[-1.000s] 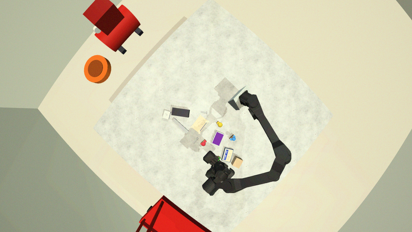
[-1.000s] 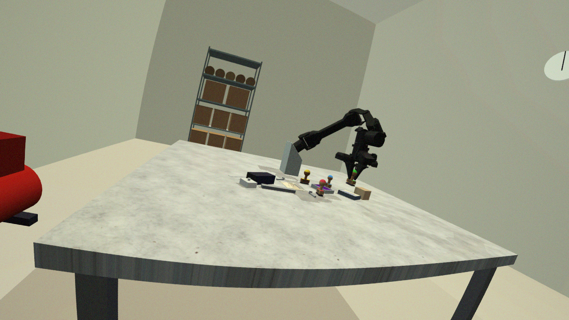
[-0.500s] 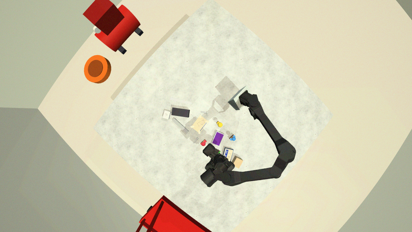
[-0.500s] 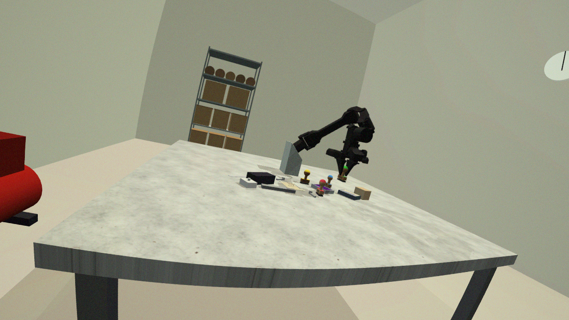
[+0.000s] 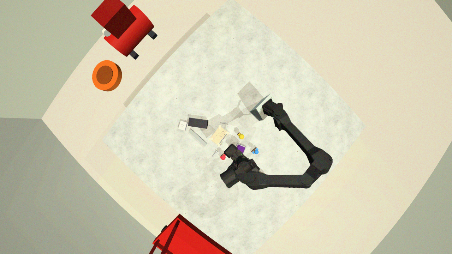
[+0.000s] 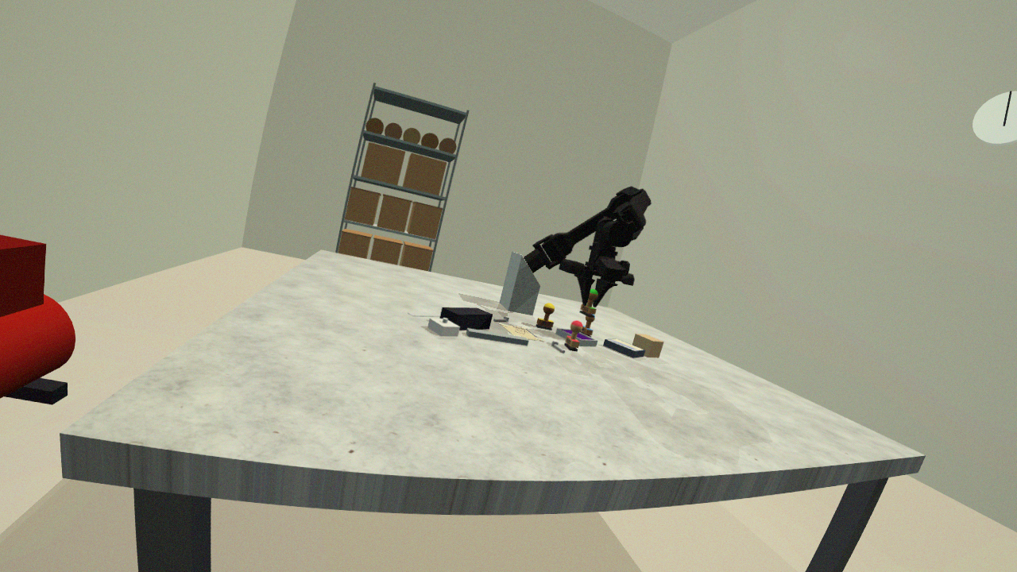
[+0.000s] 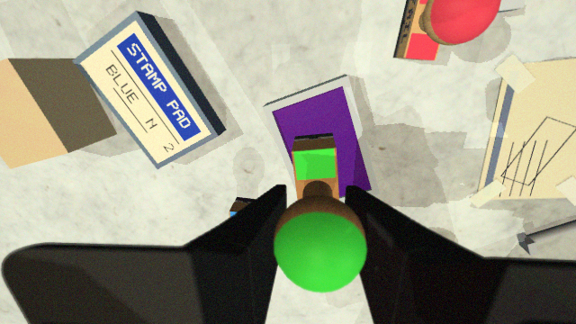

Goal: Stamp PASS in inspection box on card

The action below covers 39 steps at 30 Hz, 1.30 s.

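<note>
My gripper (image 6: pixel 589 301) (image 7: pixel 315 194) is shut on the green-knobbed stamp (image 6: pixel 593 292) (image 7: pixel 320 252), upright above the bench; its print face is hidden. The stamp's base overlaps the near part of the open purple ink pad (image 5: pixel 241 147) (image 7: pixel 310 110) in the wrist view. The exterior view shows a gap under the base. The cream card (image 5: pixel 217 135) (image 6: pixel 516 330) (image 7: pixel 531 101) lies taped down right of the pad in the wrist view, with a thin outlined box and several lines on it. Arm parts hide the fingertips in the top view.
A red FAIL stamp (image 5: pixel 222 157) (image 6: pixel 576 326) (image 7: pixel 463 20), a yellow-knobbed stamp (image 5: pixel 241 136) (image 6: pixel 548 308) and a blue-knobbed stamp (image 5: pixel 256 151) stand around the pad. A closed "STAMP PAD" tin (image 6: pixel 624 347) (image 7: pixel 148 90) lies beside a tan block (image 6: pixel 647 345) (image 7: pixel 27 117). A black box (image 5: pixel 198 122) (image 6: pixel 465 317) stands beyond the card.
</note>
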Available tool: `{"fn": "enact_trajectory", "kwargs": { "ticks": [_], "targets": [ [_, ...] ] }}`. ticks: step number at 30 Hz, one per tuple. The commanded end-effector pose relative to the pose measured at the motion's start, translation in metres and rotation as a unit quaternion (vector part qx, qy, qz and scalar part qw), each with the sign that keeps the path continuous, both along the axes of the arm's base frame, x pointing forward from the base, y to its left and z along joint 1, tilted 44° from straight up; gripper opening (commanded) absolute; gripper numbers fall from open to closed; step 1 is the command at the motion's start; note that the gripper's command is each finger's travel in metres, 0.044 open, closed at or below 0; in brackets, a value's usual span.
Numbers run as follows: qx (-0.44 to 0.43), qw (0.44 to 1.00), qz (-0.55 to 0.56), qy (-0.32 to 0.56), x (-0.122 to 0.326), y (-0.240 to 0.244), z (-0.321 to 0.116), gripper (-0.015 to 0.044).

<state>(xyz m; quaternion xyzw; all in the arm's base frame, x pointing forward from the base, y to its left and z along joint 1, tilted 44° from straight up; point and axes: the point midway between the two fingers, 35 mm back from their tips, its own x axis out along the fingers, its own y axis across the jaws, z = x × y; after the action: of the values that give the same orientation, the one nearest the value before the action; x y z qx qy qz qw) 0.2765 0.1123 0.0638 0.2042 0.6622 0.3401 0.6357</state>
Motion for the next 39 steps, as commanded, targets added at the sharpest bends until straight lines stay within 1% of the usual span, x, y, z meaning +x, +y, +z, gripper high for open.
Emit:
{"fn": "enact_trajectory", "kwargs": {
  "ticks": [1,39],
  "targets": [
    [-0.001,1.0,0.002,-0.005,-0.008,-0.006,-0.005,0.0],
    [-0.001,1.0,0.002,-0.005,-0.009,0.01,-0.022,0.0]
  ]
}}
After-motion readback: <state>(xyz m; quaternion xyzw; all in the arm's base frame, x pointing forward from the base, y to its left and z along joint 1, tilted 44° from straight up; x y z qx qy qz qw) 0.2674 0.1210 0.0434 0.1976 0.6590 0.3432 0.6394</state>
